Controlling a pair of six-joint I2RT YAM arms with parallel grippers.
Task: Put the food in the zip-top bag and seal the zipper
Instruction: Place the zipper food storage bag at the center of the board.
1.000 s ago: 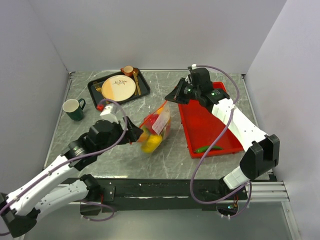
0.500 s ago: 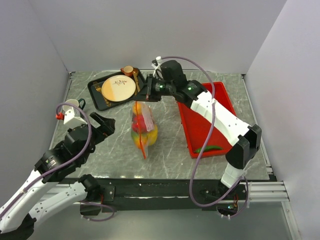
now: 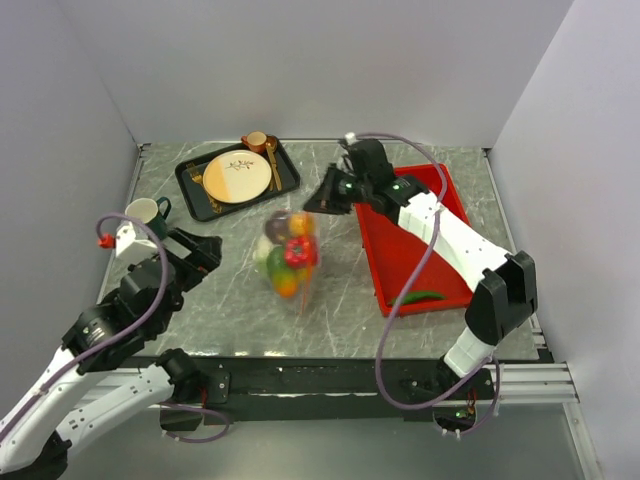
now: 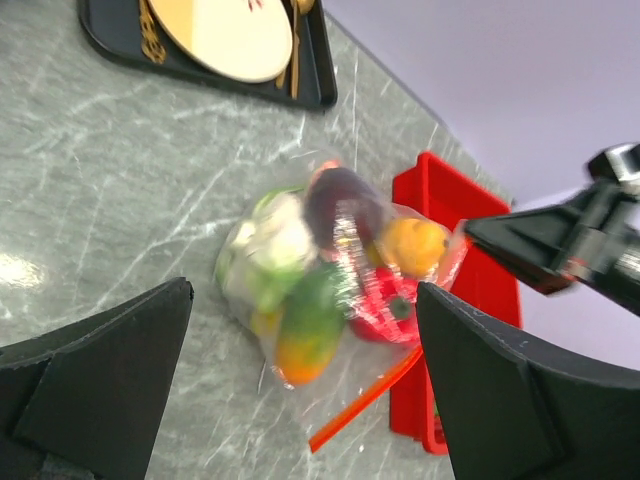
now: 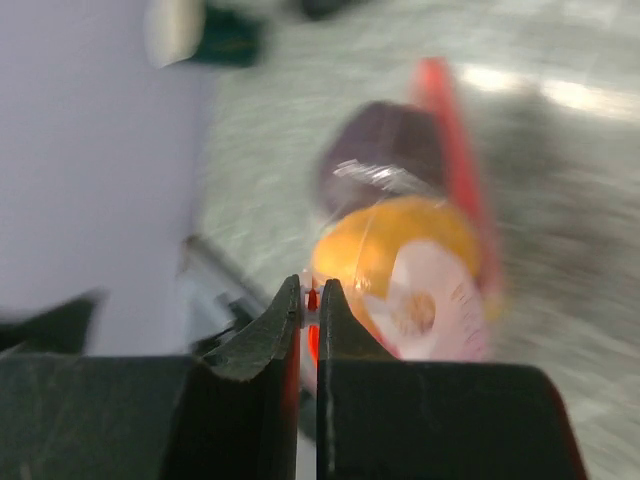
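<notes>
Right jaws clenching on zipper [image 5: 312, 298] alone, bag [image 3: 285, 255] otherwise unsupported; left jaws released, well apart. Likely risk: thin strip slipping, fruit [image 4: 410, 245] spilling onto tabletop [image 3: 230, 305].

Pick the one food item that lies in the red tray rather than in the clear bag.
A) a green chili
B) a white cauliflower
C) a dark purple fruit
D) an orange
A: a green chili lies alone near the front of the red tray, while the orange, cauliflower and purple fruit show through the bag hanging above the table.
</notes>
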